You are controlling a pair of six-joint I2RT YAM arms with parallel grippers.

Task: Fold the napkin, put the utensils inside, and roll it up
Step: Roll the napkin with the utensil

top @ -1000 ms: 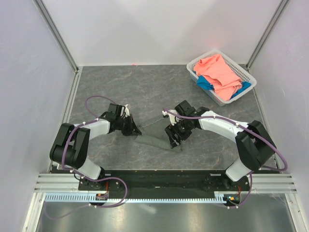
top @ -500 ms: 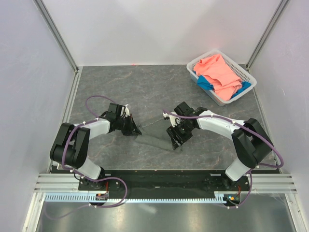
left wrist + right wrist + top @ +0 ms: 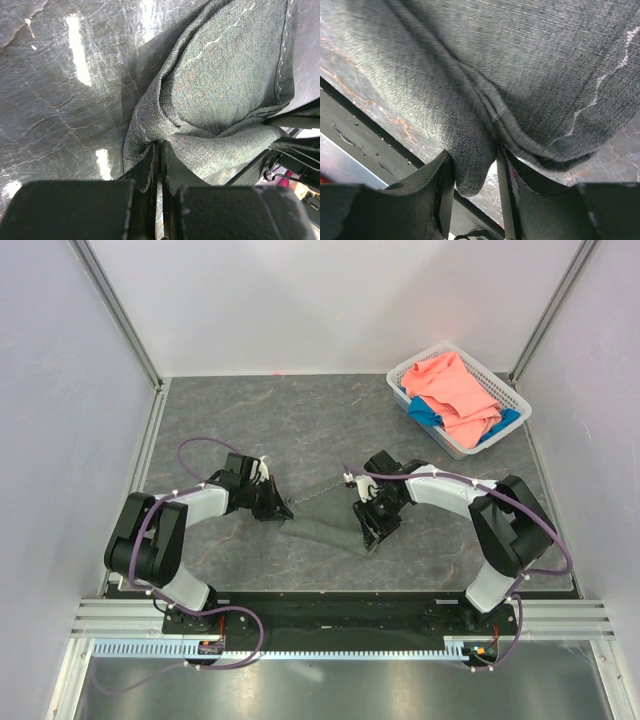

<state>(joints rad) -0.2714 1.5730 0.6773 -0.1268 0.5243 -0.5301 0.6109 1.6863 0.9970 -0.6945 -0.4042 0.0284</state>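
The dark grey napkin (image 3: 322, 527) lies on the table between my two grippers, its front edge folded over and a broad flat part spread behind it. My left gripper (image 3: 281, 510) is shut on the napkin's left end; in the left wrist view the napkin (image 3: 225, 90) puckers where the left gripper (image 3: 161, 146) pinches it. My right gripper (image 3: 371, 531) is at the napkin's right end. In the right wrist view a rounded fold of the napkin (image 3: 520, 60) hangs between the half-open jaws of the right gripper (image 3: 472, 159), with a sliver of table showing beside it. The utensils are out of view.
A white basket (image 3: 516, 400) stands at the back right, holding a salmon-pink cloth (image 3: 455, 390) over a blue cloth (image 3: 425, 412). Walls enclose the table on three sides. The arms' base rail (image 3: 320, 612) runs along the near edge.
The right gripper's jaws have narrowed around the napkin's right end and the right arm's elbow has drawn in slightly. The left gripper has stayed shut and in place.
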